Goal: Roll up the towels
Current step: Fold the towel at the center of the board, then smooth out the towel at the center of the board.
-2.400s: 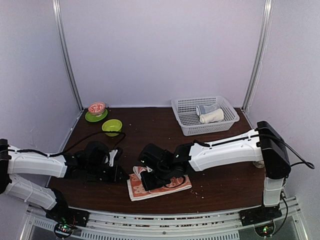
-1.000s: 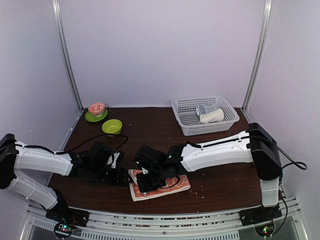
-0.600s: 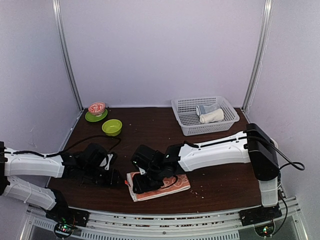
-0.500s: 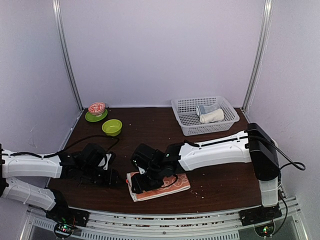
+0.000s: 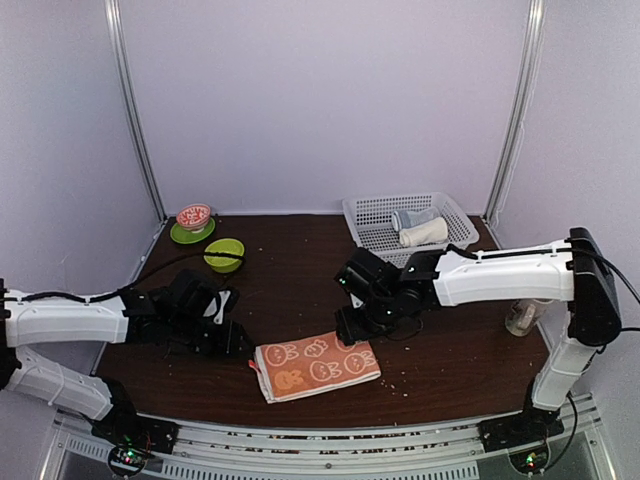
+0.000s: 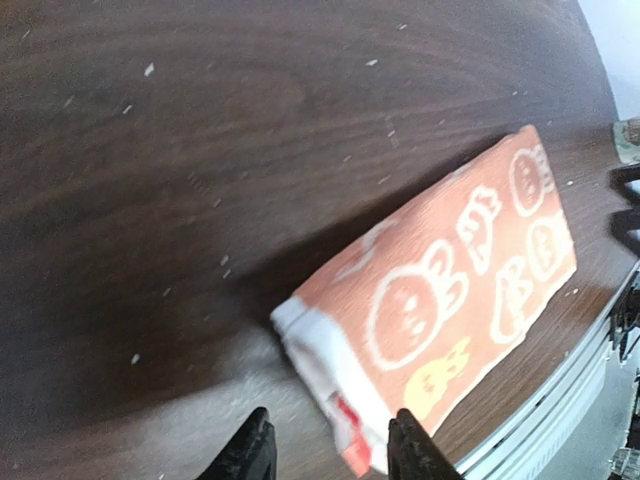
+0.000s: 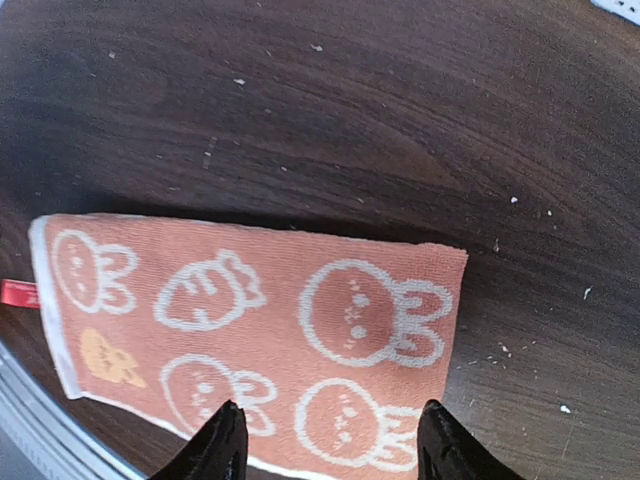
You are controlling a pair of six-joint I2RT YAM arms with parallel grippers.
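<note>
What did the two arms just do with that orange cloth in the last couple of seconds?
The right gripper lifted off the towel and drew back toward the basket, jaws open. The towel, bunched at its left end before, now lies flat. The left gripper opened partway at the towel's left end; the basket did not move.

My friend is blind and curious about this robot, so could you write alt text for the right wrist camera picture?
An orange towel printed with white rabbits and carrots lies flat on a dark wooden table. The right gripper shows as two black fingertips at the bottom edge, spread apart over the towel's near edge.
</note>
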